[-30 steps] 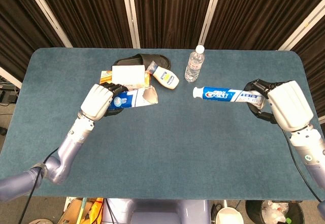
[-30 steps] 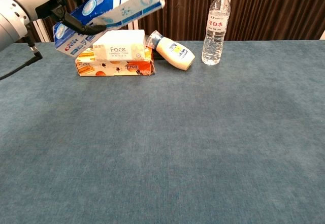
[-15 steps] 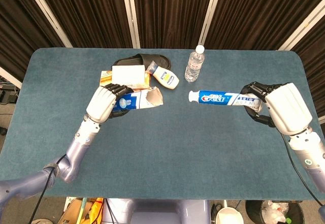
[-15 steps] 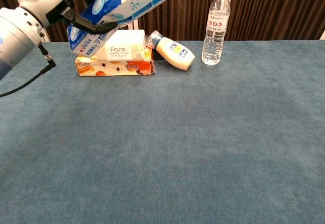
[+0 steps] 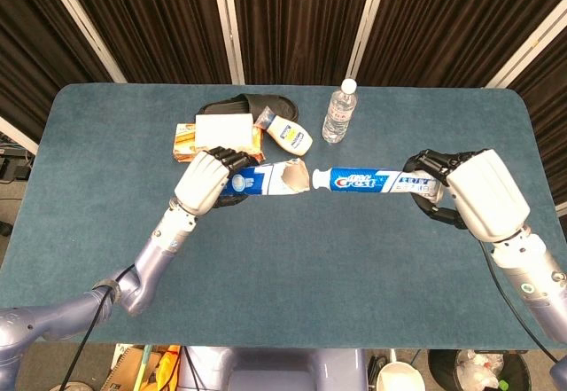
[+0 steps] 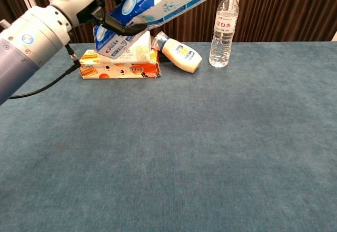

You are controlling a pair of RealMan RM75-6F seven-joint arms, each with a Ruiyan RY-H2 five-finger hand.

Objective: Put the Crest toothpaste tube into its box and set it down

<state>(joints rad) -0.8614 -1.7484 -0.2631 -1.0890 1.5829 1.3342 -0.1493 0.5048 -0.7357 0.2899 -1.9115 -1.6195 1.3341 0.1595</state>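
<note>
Toothpaste tube point(image 5: 368, 180): held level above the table point(image 5: 354, 258) at its right end by the right hand point(image 5: 461, 198), fingers wrapped round it; cap just at the box mouth. Box point(image 5: 266, 179): gripped in the left hand point(image 5: 206, 181), fingers closed round it, open end facing right. Far side: water bottle point(image 5: 338, 113), lotion bottle point(image 5: 290, 135), tissue packs point(image 5: 219, 134), black slipper point(image 5: 248, 105).
</note>
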